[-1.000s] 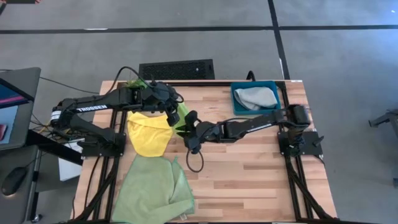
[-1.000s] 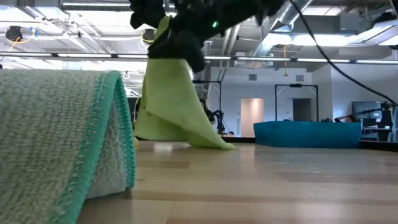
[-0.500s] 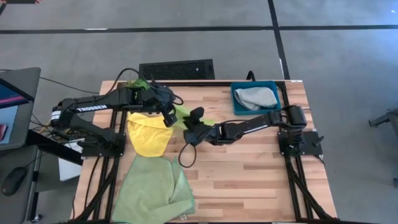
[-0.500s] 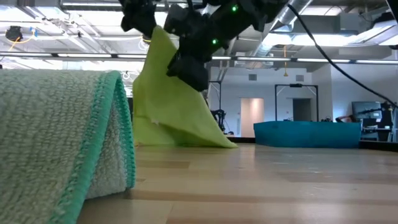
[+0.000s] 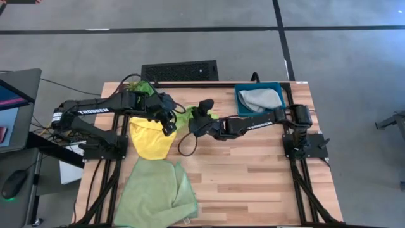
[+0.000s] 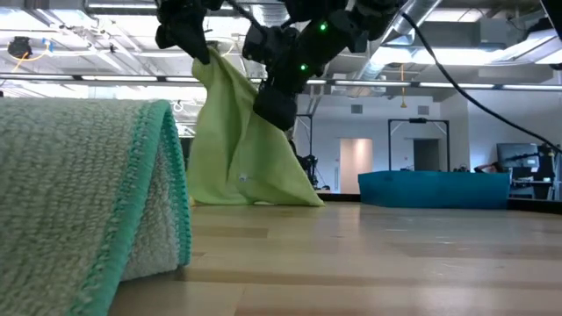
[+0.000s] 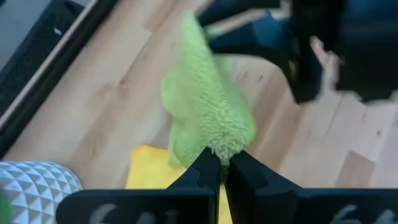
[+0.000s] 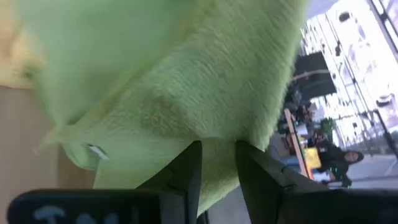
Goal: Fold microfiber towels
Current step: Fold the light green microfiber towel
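The left end effector holds the lime green towel (image 5: 184, 118) up off the worktop (image 5: 253, 171) near its middle. The left end effector (image 5: 169, 128) is clenched on one corner of the cloth; in the left wrist view its two fingers (image 7: 205, 171) pinch the fuzzy tip with no gap between them. The right end effector (image 5: 197, 125) sits just beside the left one and close to the same towel, its fingers (image 8: 189, 167) set partly apart and not gripping it.

In the low view the lime green towel hangs from the left grip as a draped sheet, its lower edge resting on the wood. The yellow towel (image 5: 150, 137) lies flat just below the left end effector, touching the lime one's hanging side. The pale green towel (image 5: 155, 193) lies crumpled well apart from both end effectors, toward the worktop's near edge on the left arm's side. The grey towel (image 5: 261, 99) lies in the teal tray (image 5: 240, 106) behind the right arm, well apart from the right end effector.
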